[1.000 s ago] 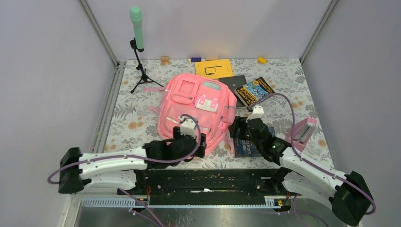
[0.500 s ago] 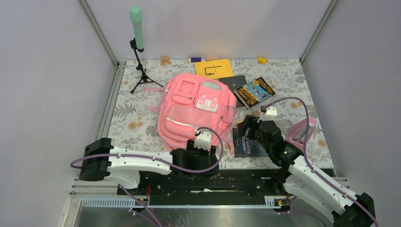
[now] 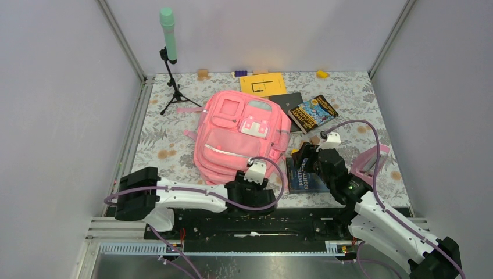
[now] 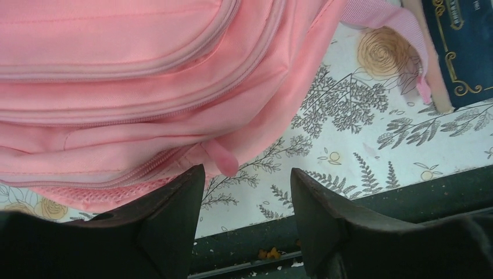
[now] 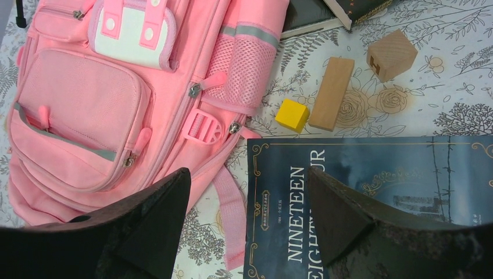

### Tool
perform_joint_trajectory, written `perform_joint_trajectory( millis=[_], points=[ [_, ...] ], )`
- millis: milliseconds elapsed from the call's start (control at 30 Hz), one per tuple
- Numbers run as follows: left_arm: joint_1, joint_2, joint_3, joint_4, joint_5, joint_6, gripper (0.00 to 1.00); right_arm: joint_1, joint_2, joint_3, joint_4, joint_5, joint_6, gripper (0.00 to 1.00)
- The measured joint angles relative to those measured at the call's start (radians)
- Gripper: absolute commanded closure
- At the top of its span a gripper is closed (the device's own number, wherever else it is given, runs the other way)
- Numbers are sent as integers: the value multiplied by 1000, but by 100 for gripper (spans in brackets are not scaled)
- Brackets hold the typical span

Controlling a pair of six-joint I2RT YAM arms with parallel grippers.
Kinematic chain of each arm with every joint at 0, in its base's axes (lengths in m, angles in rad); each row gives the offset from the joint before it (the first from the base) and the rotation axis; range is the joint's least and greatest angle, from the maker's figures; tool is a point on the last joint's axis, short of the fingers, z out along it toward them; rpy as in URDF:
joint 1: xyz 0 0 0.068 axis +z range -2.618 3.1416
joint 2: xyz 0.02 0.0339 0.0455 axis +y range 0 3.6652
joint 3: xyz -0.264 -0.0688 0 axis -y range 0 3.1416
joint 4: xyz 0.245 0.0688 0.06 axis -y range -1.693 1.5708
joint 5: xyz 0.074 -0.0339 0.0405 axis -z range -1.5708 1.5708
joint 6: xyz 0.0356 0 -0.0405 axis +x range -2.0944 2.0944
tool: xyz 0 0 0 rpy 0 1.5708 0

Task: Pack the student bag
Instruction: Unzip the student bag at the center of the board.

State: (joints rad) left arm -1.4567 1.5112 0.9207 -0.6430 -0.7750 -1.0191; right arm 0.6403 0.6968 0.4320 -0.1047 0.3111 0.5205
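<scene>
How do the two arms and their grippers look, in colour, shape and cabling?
Both arms have white link shells, left arm and right arm, with black joint housings. A purple cable loops along each. A white block sits on each wrist. The left gripper and right gripper have two dark, wedge-shaped fingers. A small green light glows on the right arm.

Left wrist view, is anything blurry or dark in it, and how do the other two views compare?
Left wrist: student bag sharp and evenly lit, the left tool dark and soft-edged. Right wrist: the title on the book crisp, the right tool a near-black silhouette. Top external: soft even light, faint shadows, the bag's reflective strip catching the light.
</scene>
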Motion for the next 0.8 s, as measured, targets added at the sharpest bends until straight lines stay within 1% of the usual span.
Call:
perform_joint_trajectory(
  millis=[67, 167, 267, 333, 400, 633, 733, 800],
  points=[
    [2, 11, 20, -6, -10, 13, 43, 0, 1, 0, 1, -2, 1, 21],
    [9, 39, 59, -14, -24, 34, 49, 0, 6, -4, 2, -10, 3, 21],
    [19, 76, 82, -30, -34, 42, 53, 0, 11, -4, 2, -11, 3, 21],
    [26, 104, 87, -52, -39, 43, 53, 0, 12, -4, 2, -13, 3, 21],
    [29, 120, 87, -72, -41, 43, 50, 0, 13, -4, 2, -14, 3, 21],
    [30, 129, 87, -94, -49, 35, 48, 0, 24, -4, 5, -15, 3, 21],
    [35, 135, 88, -103, -54, 32, 54, 0, 27, -4, 6, -17, 3, 21],
    [40, 140, 88, -114, -62, 29, 62, 0, 28, -4, 6, -17, 3, 21]
  ],
)
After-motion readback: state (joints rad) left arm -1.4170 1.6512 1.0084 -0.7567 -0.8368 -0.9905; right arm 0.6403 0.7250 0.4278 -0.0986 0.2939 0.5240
